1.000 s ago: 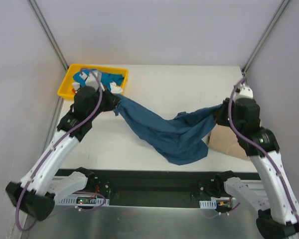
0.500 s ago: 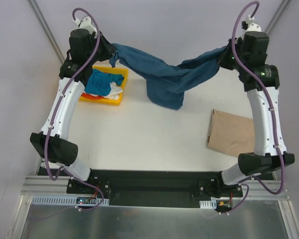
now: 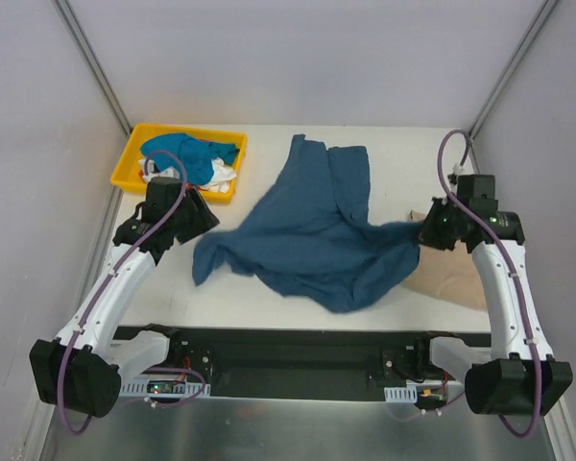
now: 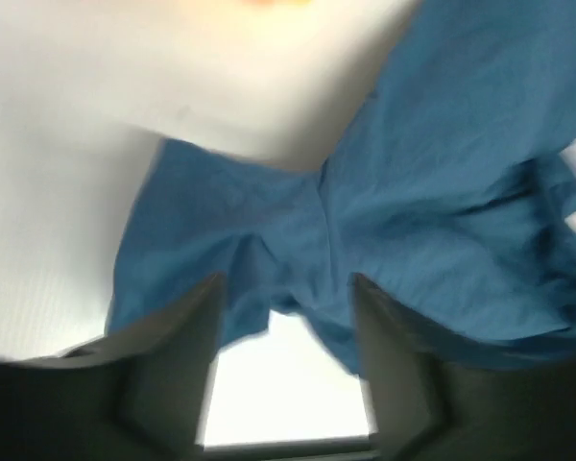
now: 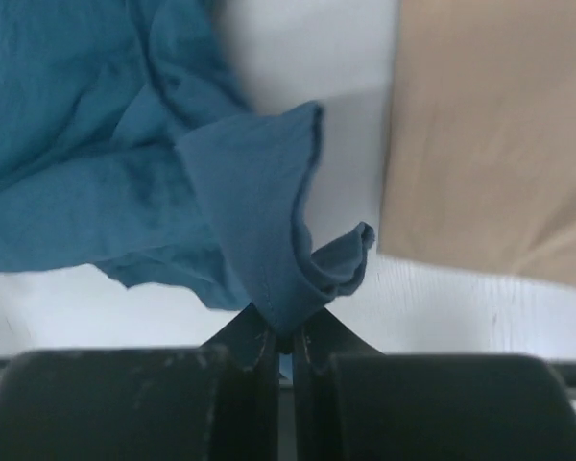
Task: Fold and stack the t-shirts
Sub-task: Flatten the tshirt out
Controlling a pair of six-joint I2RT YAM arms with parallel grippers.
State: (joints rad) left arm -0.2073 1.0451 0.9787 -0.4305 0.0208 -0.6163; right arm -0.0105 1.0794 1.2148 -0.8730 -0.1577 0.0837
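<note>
One large dark teal-blue t-shirt (image 3: 312,230) lies crumpled over the middle of the tabletop (image 3: 403,158), reaching toward the far edge. Near the right edge, the right gripper (image 5: 286,338) has its fingers pressed together on a fold of the shirt's right end. A folded tan t-shirt (image 3: 453,280) lies beside it. The left gripper (image 4: 288,293) has its fingers spread and grips nothing; the shirt's left end is just in front of them. A yellow tray (image 3: 125,171) at the far left corner holds more t-shirts (image 3: 197,154).
</note>
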